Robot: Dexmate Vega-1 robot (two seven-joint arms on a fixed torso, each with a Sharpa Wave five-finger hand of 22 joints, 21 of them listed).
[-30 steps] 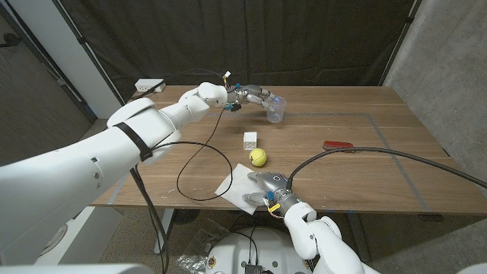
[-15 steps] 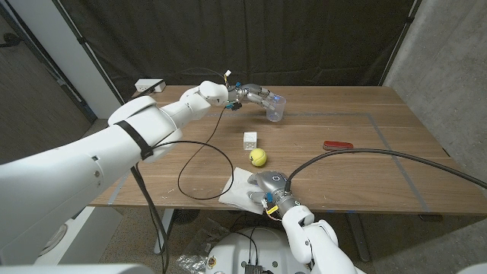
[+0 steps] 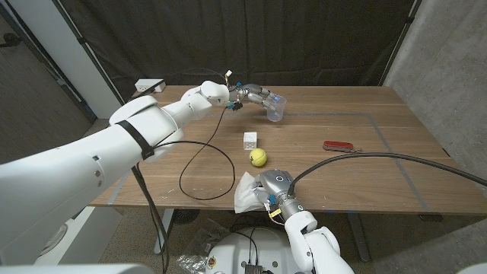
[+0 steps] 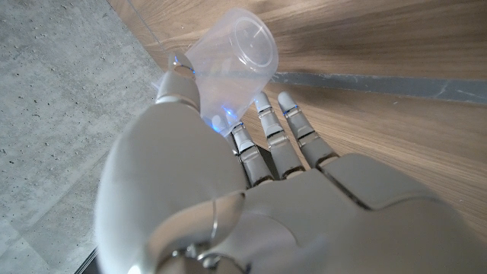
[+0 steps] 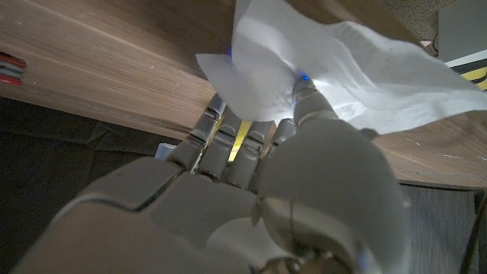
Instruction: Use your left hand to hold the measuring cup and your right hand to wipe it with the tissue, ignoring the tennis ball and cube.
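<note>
My left hand (image 3: 255,97) holds the clear plastic measuring cup (image 3: 276,108) lifted above the far middle of the table. In the left wrist view the cup (image 4: 232,61) sits between thumb and fingers of the left hand (image 4: 251,183), its round base facing the camera. My right hand (image 3: 272,189) is at the near table edge and grips the white tissue (image 3: 247,194), which is crumpled on the wood. In the right wrist view the tissue (image 5: 335,68) drapes over the fingertips of the right hand (image 5: 251,198).
A yellow tennis ball (image 3: 259,157) and a white cube (image 3: 249,140) lie mid-table between the hands. A red pocket knife (image 3: 337,145) lies to the right, a white box (image 3: 150,85) at the far left corner. A black cable (image 3: 199,164) loops over the left half.
The right hand has closed on the tissue and gathered it from lying flat on the table into a bunched wad at the near edge. The left hand and cup have stayed in place.
</note>
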